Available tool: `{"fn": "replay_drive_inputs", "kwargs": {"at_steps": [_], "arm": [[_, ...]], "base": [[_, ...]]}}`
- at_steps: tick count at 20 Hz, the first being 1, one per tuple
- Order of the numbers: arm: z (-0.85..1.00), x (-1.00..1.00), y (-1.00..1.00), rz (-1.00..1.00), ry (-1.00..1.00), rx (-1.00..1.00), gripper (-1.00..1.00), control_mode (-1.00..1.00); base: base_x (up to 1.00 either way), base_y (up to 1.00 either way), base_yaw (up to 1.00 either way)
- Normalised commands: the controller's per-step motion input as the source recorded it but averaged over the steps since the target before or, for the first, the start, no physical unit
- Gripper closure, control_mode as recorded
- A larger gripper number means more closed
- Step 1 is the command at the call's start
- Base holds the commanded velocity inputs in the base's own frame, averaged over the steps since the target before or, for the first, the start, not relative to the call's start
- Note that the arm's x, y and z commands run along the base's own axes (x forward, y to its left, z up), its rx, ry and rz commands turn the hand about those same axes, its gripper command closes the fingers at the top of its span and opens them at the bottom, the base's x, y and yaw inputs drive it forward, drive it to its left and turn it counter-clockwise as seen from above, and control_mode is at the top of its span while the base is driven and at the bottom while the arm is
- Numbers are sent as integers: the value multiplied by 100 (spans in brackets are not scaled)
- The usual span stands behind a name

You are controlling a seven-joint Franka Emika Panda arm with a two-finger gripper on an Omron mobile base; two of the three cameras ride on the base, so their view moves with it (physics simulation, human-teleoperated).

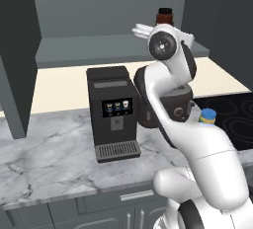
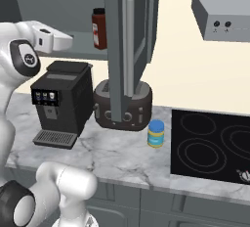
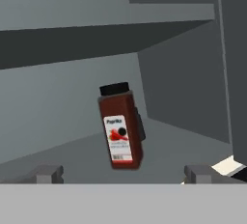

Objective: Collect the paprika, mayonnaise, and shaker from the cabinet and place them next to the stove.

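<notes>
The gripper stood with its jaws wide apart, holding and touching nothing, aimed at the paprika upright on the cabinet shelf

In the left base view the paprika shows just its black cap & a bit of red neck; the rest sits behind the arm's wrist, and the mayonnaise is mostly hidden by the arm too, w/ only its blue lid and upper label visible. In the right base view the cabinet door covers part of the toaster, and the stove is cut off at the right edge. In the hand view the paprika label text below the word "Paprika" is too small to read.
</notes>
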Motion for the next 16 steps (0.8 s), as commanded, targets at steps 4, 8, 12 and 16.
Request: {"fn": "replay_drive_inputs", "kwargs": {"at_steps": [4,8,12,16], "arm": [[0,52,8,1,10,-1,-100,-100],[3,15,-5,0,4,0,-100,-100],[1,14,-5,0,5,0,-100,-100],[0,30,0,0,11,0,-100,-100]], "base": [[0,0,0],[0,0,0],[0,0,0],[0,0,0]]}}
